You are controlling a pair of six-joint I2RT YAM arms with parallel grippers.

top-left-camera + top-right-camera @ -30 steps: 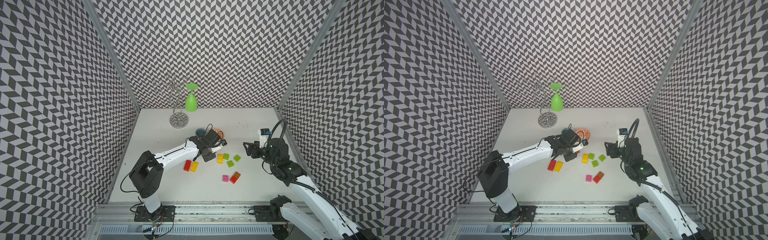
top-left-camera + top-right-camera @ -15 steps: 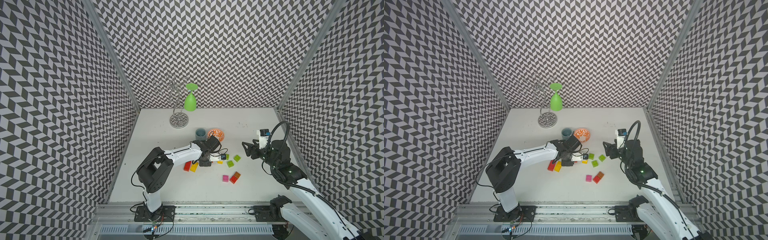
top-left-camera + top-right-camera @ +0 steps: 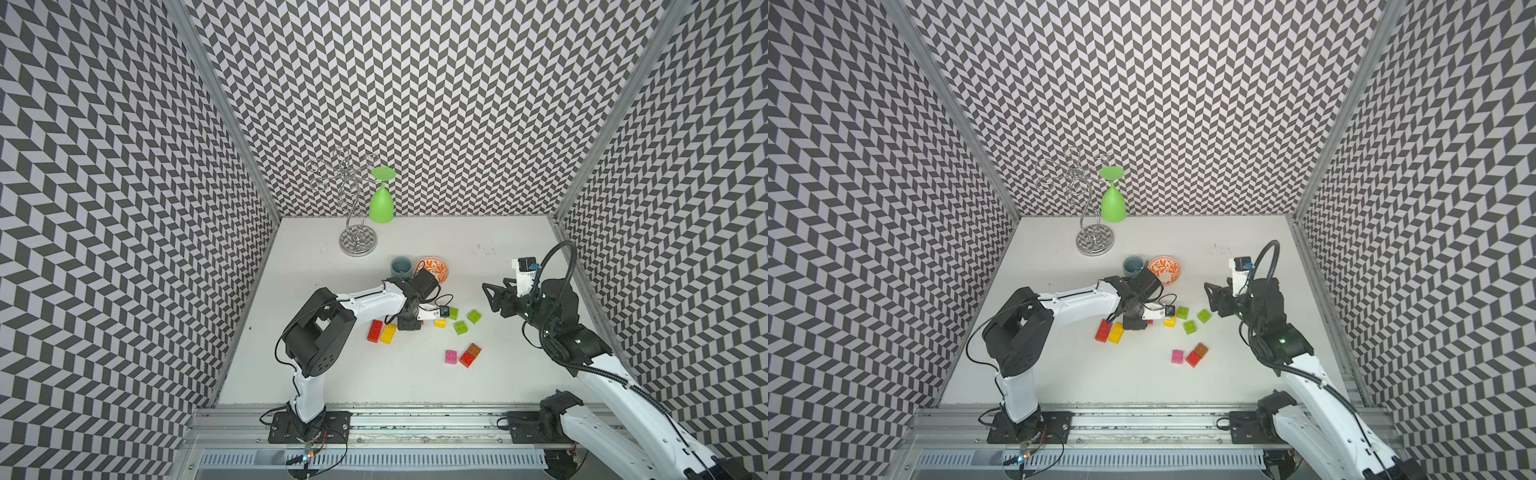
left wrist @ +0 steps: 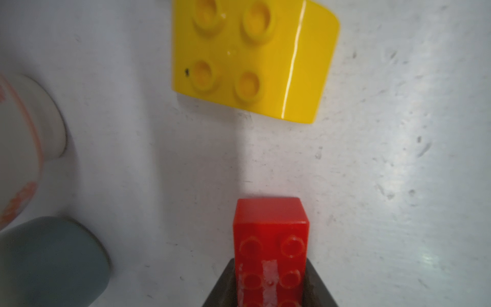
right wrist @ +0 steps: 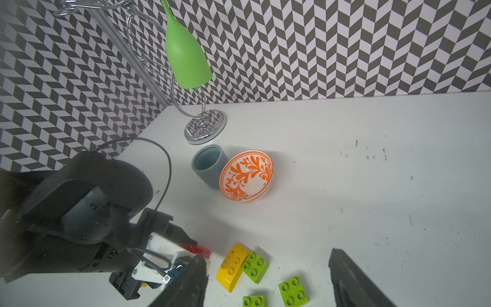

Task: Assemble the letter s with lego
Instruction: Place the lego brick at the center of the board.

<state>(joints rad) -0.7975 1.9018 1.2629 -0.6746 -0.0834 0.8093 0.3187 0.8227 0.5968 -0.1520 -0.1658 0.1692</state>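
A red lego brick (image 4: 271, 228) stands between the fingers of my left gripper (image 4: 270, 263), which is shut on it low over the table. A curved yellow brick (image 4: 249, 58) lies just ahead of it. In both top views the left gripper (image 3: 409, 322) sits between a red-and-yellow long pair (image 3: 381, 332) and the yellow brick (image 3: 440, 323). Three lime bricks (image 3: 460, 328) lie to the right. A pink brick (image 3: 451, 356) and a joined red-and-brown pair (image 3: 470, 355) lie nearer the front. My right gripper (image 3: 488, 293) (image 5: 265, 253) hangs open and empty, right of the lime bricks.
An orange-patterned bowl (image 3: 432, 269) and a grey-blue cup (image 3: 401, 266) stand just behind the left gripper. A chrome glass rack (image 3: 357, 241) with a hanging green glass (image 3: 381, 203) stands at the back wall. Patterned walls close in three sides.
My left gripper has moved from just in front of the bowl toward the front and down to the table with the red brick. The right arm has barely shifted.
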